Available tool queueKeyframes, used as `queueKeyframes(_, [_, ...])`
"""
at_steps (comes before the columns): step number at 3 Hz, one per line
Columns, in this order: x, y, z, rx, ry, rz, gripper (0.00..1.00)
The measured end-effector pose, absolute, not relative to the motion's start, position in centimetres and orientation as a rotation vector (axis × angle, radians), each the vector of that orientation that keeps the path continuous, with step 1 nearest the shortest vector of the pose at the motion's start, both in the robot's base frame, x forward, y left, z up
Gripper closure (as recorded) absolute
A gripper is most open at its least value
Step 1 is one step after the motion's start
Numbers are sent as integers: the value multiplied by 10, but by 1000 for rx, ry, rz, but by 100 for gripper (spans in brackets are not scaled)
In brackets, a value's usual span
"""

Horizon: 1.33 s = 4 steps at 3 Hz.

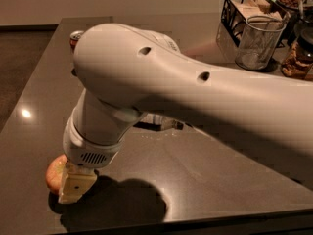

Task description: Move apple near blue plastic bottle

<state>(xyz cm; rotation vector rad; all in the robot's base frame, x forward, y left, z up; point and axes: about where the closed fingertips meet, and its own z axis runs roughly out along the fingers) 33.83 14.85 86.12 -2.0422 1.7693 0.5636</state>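
The apple (54, 173), red with yellow patches, sits on the dark table (205, 180) near its front left corner. My gripper (73, 184) is down at the apple's right side and touches it; the wrist above hides the rest. The big white arm (195, 97) crosses the middle of the view. The blue plastic bottle is almost wholly hidden behind the arm; only a pale piece (164, 123) shows under the arm's lower edge, mid-table, to the right of and beyond the apple.
A red-brown soda can (76, 35) stands at the back left, partly behind the arm. At the back right are a black wire basket (232, 11), a clear glass (257, 43) and jars (298, 58). The table's front edge (195, 222) is close to the apple.
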Motion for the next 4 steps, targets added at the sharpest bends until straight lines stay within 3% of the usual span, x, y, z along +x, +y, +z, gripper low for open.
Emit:
queueKeyframes(1, [355, 133, 871, -1988, 1809, 512, 84])
queueKeyframes(2, [378, 107, 876, -1904, 1882, 418, 100])
queueKeyframes(4, [403, 54, 881, -1706, 2051, 256, 100])
